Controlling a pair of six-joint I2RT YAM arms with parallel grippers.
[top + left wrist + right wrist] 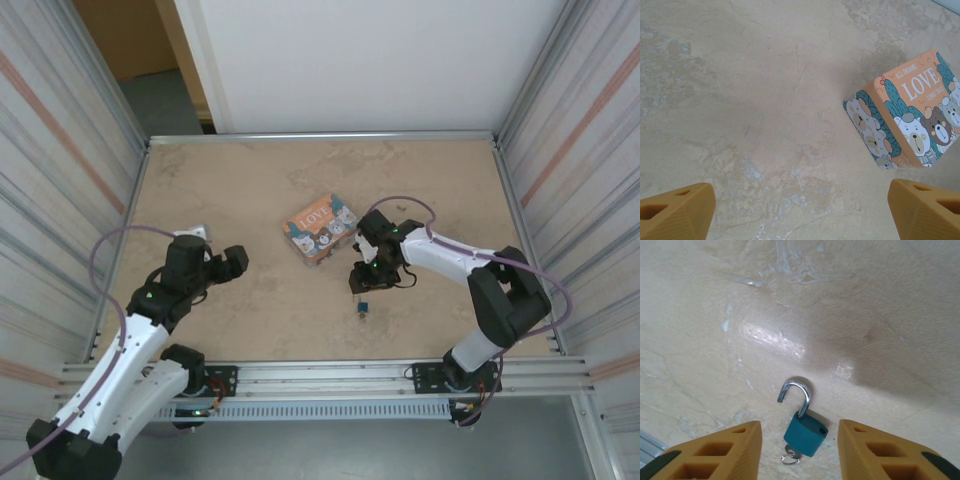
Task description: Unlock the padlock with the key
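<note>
Most of the key (pixel 790 456) hidden behind the padlock (pixel 805 432); tin (pixel 900 120) cut off by the left wrist view's right edge.

Bare tan table (pixel 230 180) on every side of the tiny teal-blue padlock (pixel 805 432); orange rectangular "LOVE" bear-picture tin (pixel 320 228) farther back, apart; ribbed metal walls (pixel 60 150) left and right.

Beige table (pixel 250 190), LOVE tin (pixel 320 228), open padlock (pixel 805 432)

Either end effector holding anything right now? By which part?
Nothing is held. The right end effector is open over the padlock, which lies untouched on the table, shackle open. The left end effector is open, nothing between its fingers.
</note>
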